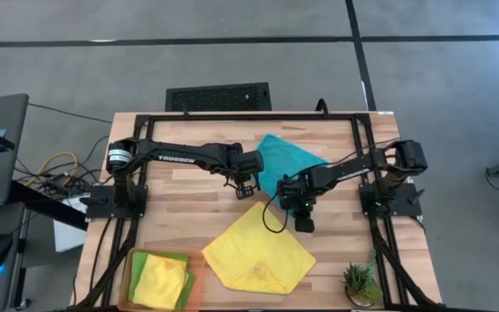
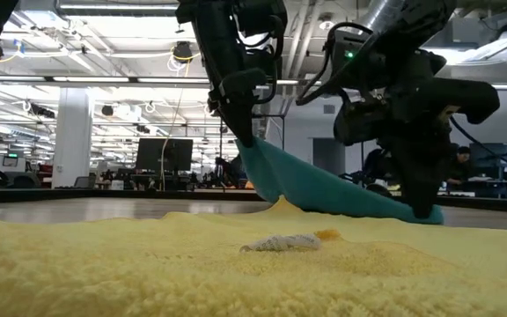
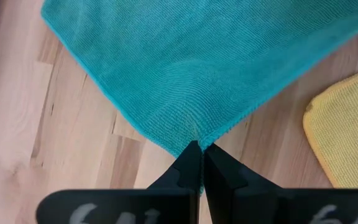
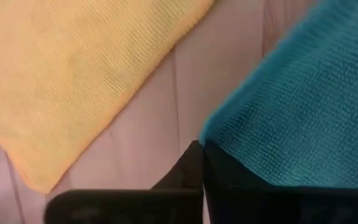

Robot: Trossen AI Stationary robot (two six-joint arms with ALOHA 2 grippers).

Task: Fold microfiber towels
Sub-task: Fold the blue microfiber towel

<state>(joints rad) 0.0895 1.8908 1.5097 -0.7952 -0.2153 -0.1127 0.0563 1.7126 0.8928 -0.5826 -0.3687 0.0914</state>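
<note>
Teal towel [image 1: 282,160] lies mid-tabletop [image 1: 189,195], beside the yellow towel [image 1: 258,251]. Left end effector [image 3: 201,149] and right end effector [image 4: 201,148] each pinch 1 teal corner. Its fold appears barely started; 2 towels sit in the tray [image 1: 131,260].

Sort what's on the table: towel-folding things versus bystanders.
For the job:
teal towel, pinched by left gripper and right gripper
yellow towel, spread out
yellow and green towels in the tray

Bystanders:
orange tray
small potted plant
</note>
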